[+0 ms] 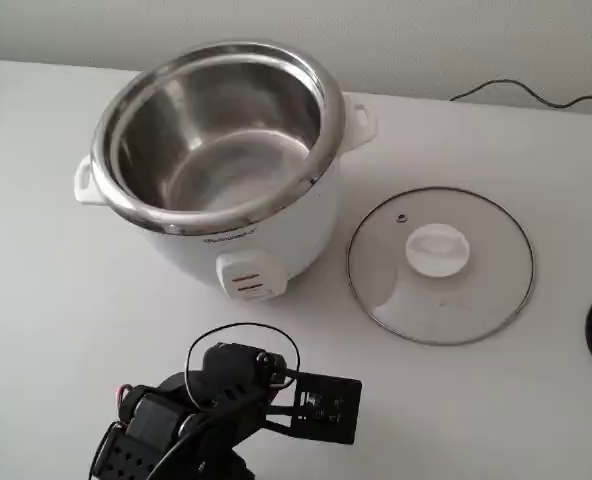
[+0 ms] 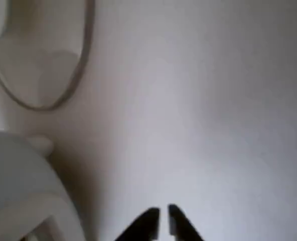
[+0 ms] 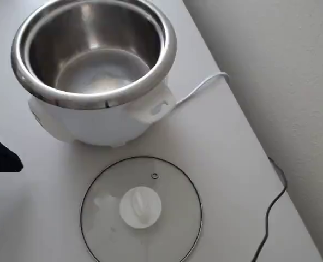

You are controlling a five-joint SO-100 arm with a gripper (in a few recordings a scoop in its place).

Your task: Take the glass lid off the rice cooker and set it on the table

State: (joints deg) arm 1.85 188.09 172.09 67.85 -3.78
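Glass lid lying flat on the table, knob up, just beside the rice cooker and clear of it, toward the table's right edge in the fixed view. Cooker open, steel inner pot bare. Gripper over bare table, fingertips nearly together, holding nothing.

Black plastic arm with boxy motor housings, thin black cable looped above the wrist, small red wire, dark pointed end effector fingers
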